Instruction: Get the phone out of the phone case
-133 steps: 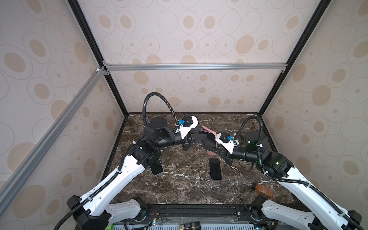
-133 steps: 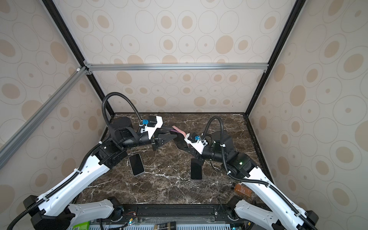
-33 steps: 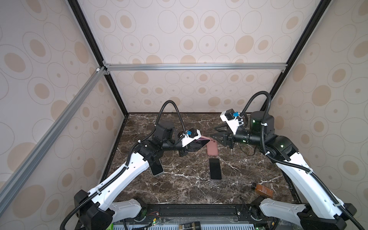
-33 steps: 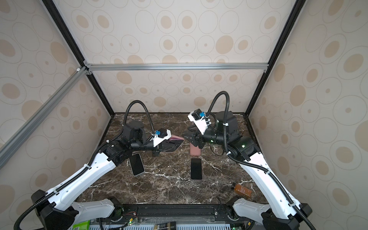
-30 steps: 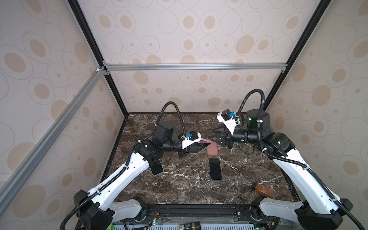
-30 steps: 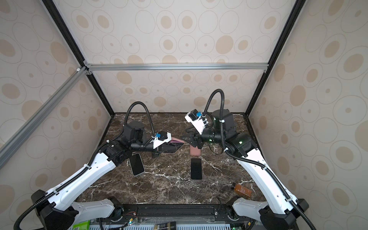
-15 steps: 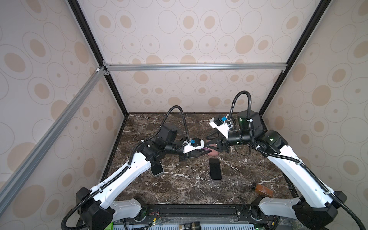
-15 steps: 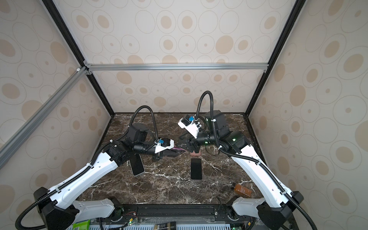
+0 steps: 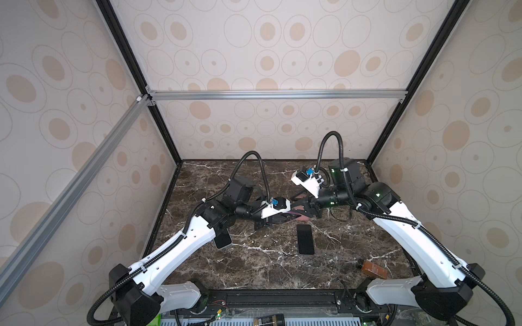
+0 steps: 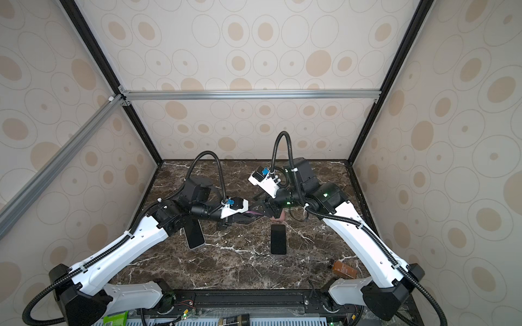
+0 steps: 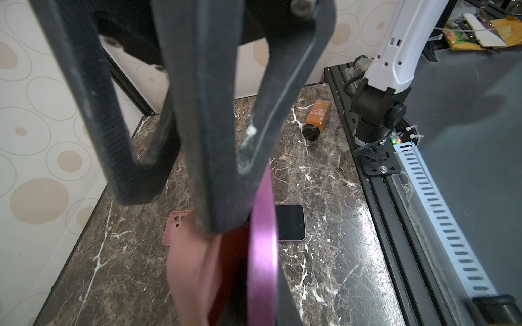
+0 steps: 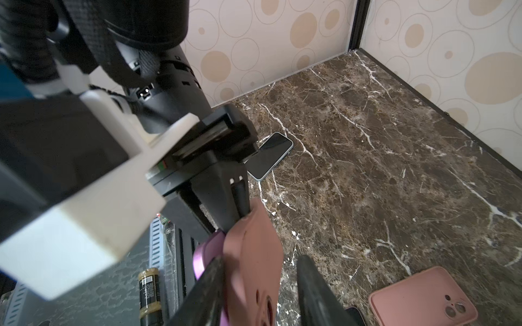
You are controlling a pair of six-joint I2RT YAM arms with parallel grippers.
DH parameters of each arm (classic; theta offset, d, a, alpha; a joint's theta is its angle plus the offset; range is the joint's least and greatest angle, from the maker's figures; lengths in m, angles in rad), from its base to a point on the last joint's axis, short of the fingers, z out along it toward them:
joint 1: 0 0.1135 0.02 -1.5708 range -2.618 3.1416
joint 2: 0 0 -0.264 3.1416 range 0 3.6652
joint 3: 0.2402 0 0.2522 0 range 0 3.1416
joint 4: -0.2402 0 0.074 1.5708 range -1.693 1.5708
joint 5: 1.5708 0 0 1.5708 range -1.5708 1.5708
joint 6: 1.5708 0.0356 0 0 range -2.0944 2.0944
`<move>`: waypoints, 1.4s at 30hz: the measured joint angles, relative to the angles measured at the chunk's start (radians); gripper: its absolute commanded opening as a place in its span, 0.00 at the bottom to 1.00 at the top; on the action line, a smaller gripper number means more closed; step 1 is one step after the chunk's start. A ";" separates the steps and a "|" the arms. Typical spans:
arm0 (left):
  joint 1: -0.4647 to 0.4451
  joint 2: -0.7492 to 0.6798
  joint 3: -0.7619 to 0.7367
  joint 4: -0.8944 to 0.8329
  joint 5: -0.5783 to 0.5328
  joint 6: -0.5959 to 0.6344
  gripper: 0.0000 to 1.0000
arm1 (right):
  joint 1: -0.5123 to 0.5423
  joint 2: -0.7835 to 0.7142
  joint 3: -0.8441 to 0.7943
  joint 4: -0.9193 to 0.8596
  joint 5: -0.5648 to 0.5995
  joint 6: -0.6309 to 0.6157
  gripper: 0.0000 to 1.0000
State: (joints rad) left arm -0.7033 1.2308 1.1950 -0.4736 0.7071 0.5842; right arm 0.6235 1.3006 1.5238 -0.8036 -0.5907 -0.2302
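Cream walls with oval patterns are closing in a dark marble worktop [image 9: 254, 268], and the two arms are meeting above its middle. The left claw [image 9: 295, 216] is pinching shut on one end of the purple phone [image 11: 262, 248] and holding it clear of the worktop. The phone's long axis is running straight out from that claw toward the right claw [image 12: 261, 259], roughly left to right across the centre of both top views. The pink phone case [image 12: 248, 234] is covering the end nearer the right claw, and in the left wrist view it is gaping away from the purple edge.

The right claw is standing part-open astride that case end. The case is lying against one finger and a gap is showing to the other, so by my judgement it is not gripping. The right claw is the nearer one to the case, and the coming move is turning on that shared line: closing, then drawing away along the phone's length.

Nothing is standing between the claws. Just beneath them a spare pink case [image 12: 421, 296] is lying flat, with a loose dark-screened phone [image 9: 305, 239] below centre. Another phone [image 10: 194, 232] is lying partly under the left arm at centre left, and an orange bottle [image 9: 374, 269] is lying well apart at lower right.
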 measured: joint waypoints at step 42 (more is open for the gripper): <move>-0.006 -0.125 -0.105 0.167 0.025 -0.049 0.00 | -0.159 0.039 -0.090 0.091 -0.023 0.248 0.00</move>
State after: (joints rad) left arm -0.7090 1.1057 1.0901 -0.3061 0.7322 0.5354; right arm 0.4641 1.3399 1.4342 -0.7128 -0.6140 0.0174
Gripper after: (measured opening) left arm 0.104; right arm 0.126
